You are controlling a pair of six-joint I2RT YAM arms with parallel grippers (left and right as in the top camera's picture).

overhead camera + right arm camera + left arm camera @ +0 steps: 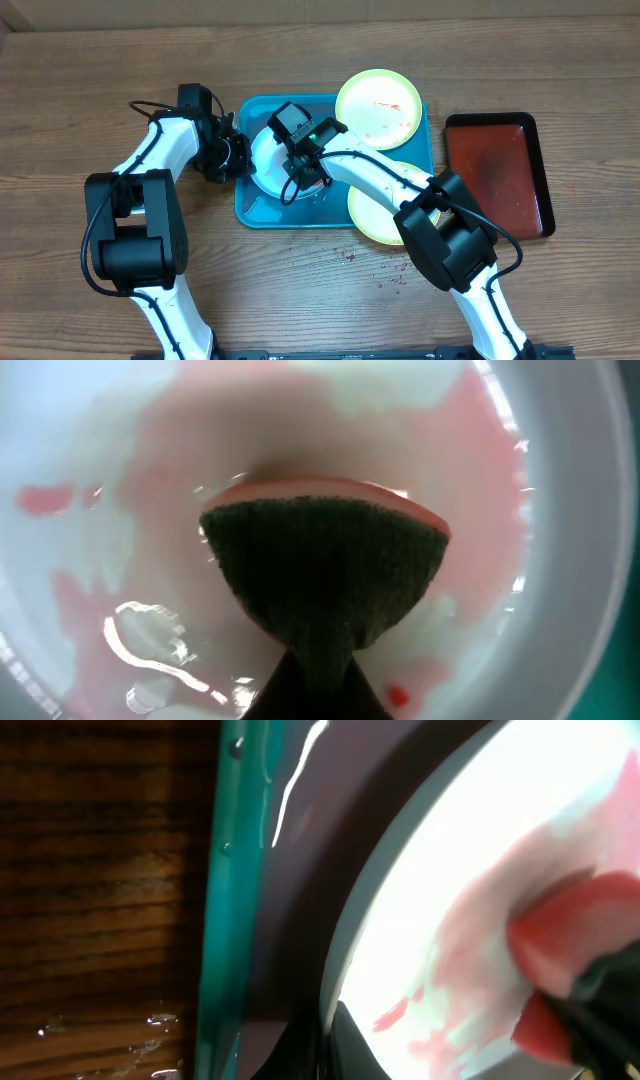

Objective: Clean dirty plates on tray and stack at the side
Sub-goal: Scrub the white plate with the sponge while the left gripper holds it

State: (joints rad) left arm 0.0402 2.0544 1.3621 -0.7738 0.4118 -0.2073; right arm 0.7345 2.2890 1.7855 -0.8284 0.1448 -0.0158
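on the left of the wooden tabletop [80, 100] the left arm reaches in toward the tray [262, 208], and a few drops of water sit on the wood just outside the tray's teal rim. the left hand [232, 155] is at the tray's left edge, closed on the left rim of the pale blue-white plate [265, 155]. in the left wrist view one dark finger [350, 1045] lies against that rim.

this plate lies flat in the left half of the tray, and its face is streaked with a thin pink-red film and a few darker red dabs. the right arm comes across from the near right side, and the right hand [303, 178] is down over the middle of the plate. it is clamped tight on a sponge [325, 570], pinching it so that it fans out from the grip. the dark scouring side faces the wrist camera and the red edge is pressed onto the wet, smeared plate.

further right, the far yellow-green plate [378, 108] sits at the tray's far right corner, overhanging the rim, with small red smears on its face. the near yellow-green plate [372, 222] lies at the near right corner, partly under the right arm and jutting past the front rim. some red specks [385, 280] are scattered on the tabletop in front of the tray. the dark red tray [497, 170] lies apart from the teal one, at the far right.
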